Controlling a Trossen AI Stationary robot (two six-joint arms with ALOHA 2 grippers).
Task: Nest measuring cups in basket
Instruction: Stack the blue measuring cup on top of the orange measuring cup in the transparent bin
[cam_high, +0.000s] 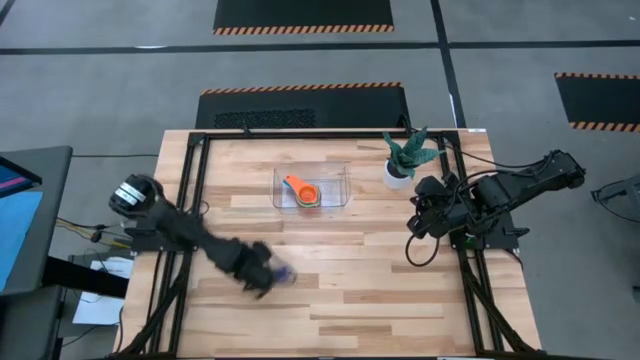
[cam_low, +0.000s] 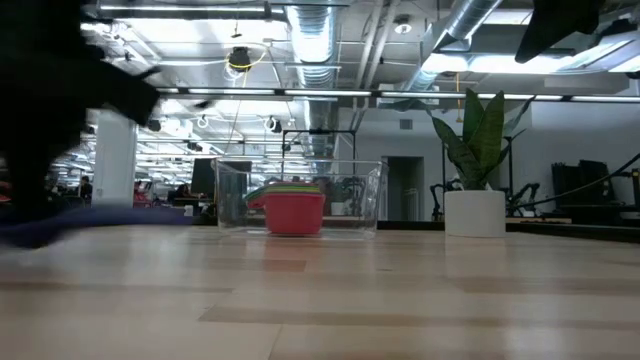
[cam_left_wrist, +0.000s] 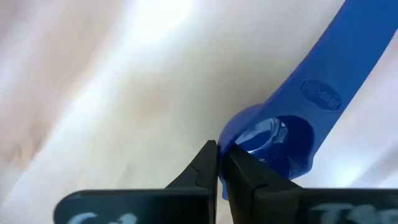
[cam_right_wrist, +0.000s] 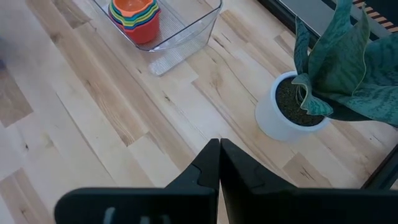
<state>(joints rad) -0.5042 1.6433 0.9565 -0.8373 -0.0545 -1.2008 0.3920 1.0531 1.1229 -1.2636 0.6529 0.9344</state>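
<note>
- High view: gripping the small dark blue plastic measuring cup (cam_high: 284, 274), my left gripper (cam_high: 268, 279) sits at the table's near-left.
- Low view: one clear plastic rectangular basket (cam_low: 298, 198) holds one nested stack of cups (cam_low: 294, 208).
- Left wrist view: my fingers (cam_left_wrist: 200, 169) pinch that cup's rim.
- Right wrist view: my right gripper (cam_right_wrist: 219, 163) hangs closed, empty.

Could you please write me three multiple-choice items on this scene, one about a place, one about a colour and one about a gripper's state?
1. Where does the stack of nested cups sit?
A. in the clear basket
B. beside the white plant pot
C. at the table's front edge

2. What colour is the cup at the left gripper?
A. red
B. blue
C. yellow

3. How is the right gripper?
A. open over the basket
B. shut on a cup
C. shut, holding nothing

Answers: 1 A, the stack stands inside the see-through walls; 2 B, the left wrist view shows a blue scoop; 3 C, its fingers meet above bare wood.
</note>
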